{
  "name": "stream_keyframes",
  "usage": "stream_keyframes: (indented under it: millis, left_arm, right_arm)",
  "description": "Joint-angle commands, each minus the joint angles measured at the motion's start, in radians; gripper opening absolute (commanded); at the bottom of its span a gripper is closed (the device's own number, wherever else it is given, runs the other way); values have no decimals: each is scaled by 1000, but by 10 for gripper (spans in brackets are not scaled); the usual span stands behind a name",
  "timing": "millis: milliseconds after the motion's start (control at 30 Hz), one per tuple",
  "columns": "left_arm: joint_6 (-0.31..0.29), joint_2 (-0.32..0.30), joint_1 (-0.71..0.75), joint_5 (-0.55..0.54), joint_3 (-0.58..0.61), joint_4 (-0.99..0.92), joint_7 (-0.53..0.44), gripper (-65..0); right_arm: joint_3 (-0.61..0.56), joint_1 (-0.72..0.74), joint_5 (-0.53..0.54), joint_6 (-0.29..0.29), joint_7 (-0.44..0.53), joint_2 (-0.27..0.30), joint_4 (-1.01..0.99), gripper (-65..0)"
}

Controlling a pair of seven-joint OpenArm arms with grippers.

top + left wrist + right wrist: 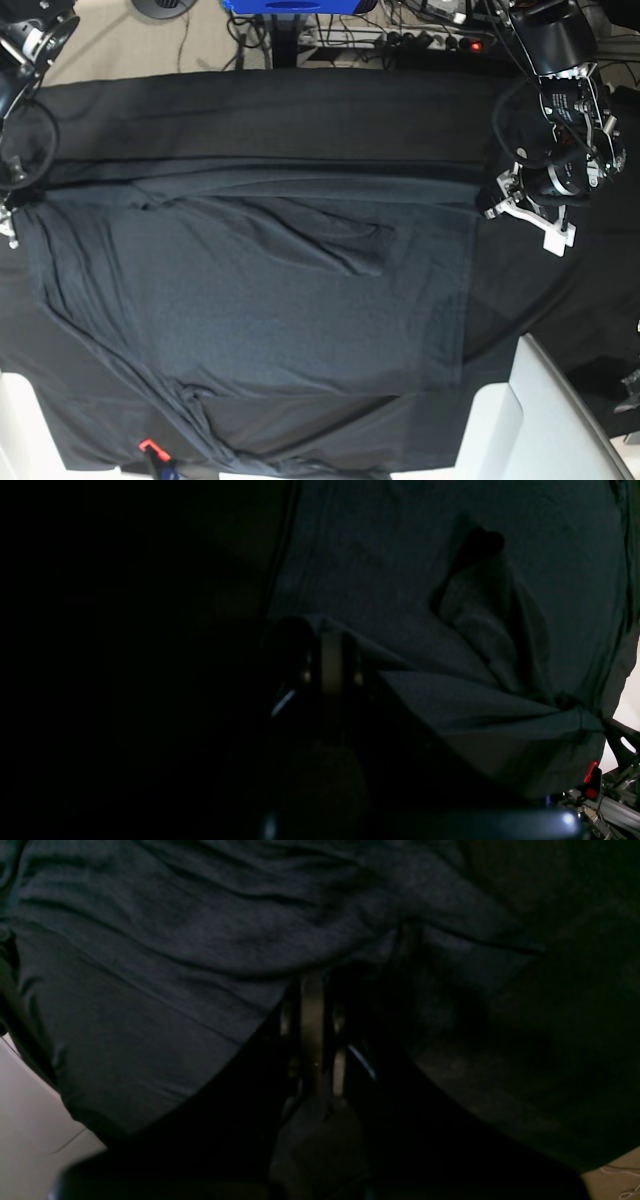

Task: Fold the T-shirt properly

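I find the T-shirt [260, 310] spread across the middle of the black tablecloth [300, 110], reaching from the left edge almost to the right edge and down to the near edge. I judge the task partly advanced at most: the right side lies straight and flat, a loose pleat sits near the centre, the far edge carries a long ridge, and the near-left corner is bunched. No finished fold is visible, so the main folds and the smoothing remain to be done.

My left gripper [332, 645] sits at the far-right corner of the shirt with its jaws pressed together on a pinch of the T-shirt, the cloth lifting into it. My right gripper [312, 990] is at the shirt's left edge, jaws likewise closed with the fabric tented up around them. In the base view the right gripper is barely inside the frame
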Motion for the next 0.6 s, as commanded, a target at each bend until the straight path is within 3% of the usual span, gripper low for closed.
stream_keyframes:
  millis: [0, 133, 567]
  left_arm:
    - [-4, -15, -11, -16, -7, 15, -11, -650]
    - [-4, -15, -10, -16, -7, 15, -11, -650]
    - [-3, -24, -13, -16, -2, -37, -54, -650]
  right_arm:
    - [-11, 21, 6, 2, 11, 23, 13, -650]
    - [-72, 23, 7, 2, 13, 21, 13, -650]
    - [-80, 23, 7, 2, 45, 21, 13, -650]
